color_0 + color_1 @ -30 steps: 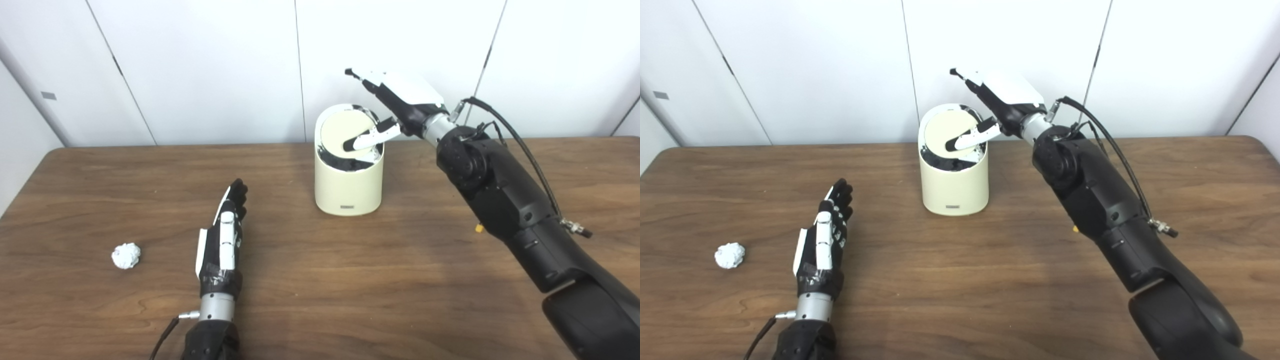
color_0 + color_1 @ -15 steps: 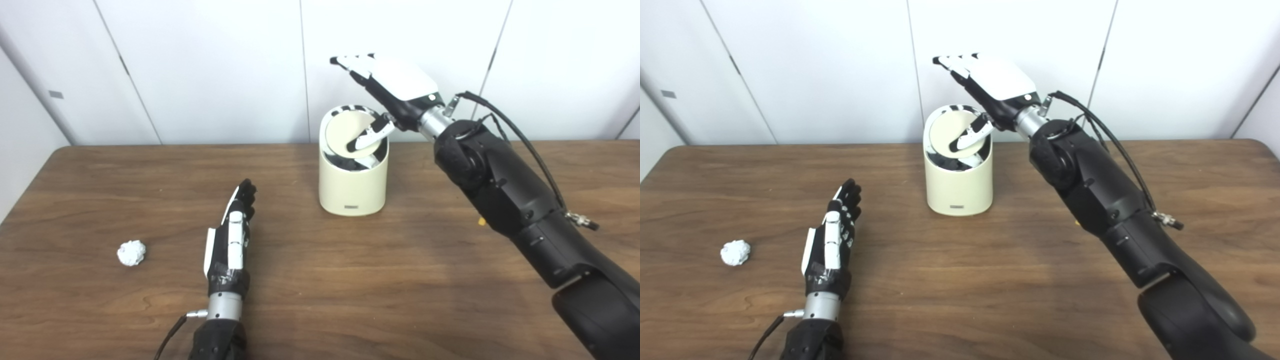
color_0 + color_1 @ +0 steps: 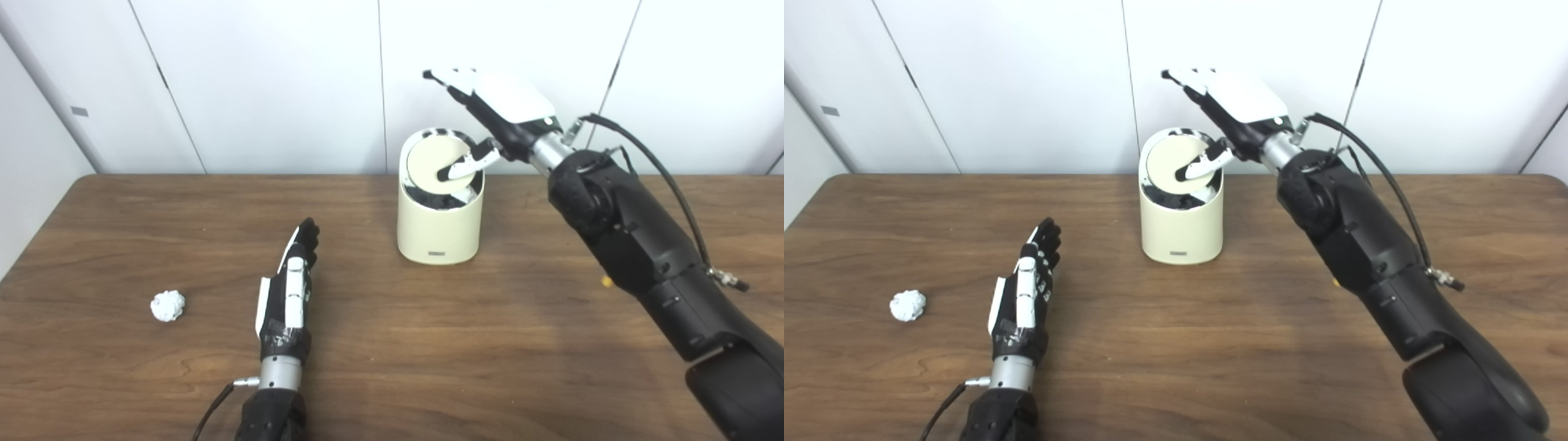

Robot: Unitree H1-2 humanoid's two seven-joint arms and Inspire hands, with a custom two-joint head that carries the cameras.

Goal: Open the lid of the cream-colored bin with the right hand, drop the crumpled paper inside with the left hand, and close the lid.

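Cream-colored cylindrical plastic bin (image 3: 438,233) stands upright toward the back of the brown wood-grain table (image 3: 490,343), just in front of the white wall panels (image 3: 275,79). Its round cream lid (image 3: 436,168) is shut, lying flush in the rim, with dark reflections showing on the shiny rim around it.

Right hand (image 3: 496,113), white back and black palm, is raised above and just right of the bin top. Fingers (image 3: 450,78) are held straight and spread, pointing up-left over the bin, touching nothing. Its thumb (image 3: 462,169) angles down-left with the tip resting on the closed lid face. Hand grips nothing, only thumb contact. The black right forearm (image 3: 637,245) runs off to the bottom right corner, with a black cable (image 3: 667,177) looped along it.

Left hand (image 3: 289,294) lies low over the table, left of the bin and well apart from it, fingers extended, close together and pointing away from the robot. Holds nothing.

Small white crumpled paper ball (image 3: 168,305) sits on the table near the left edge, left of the left hand and clear of it, far from the bin.
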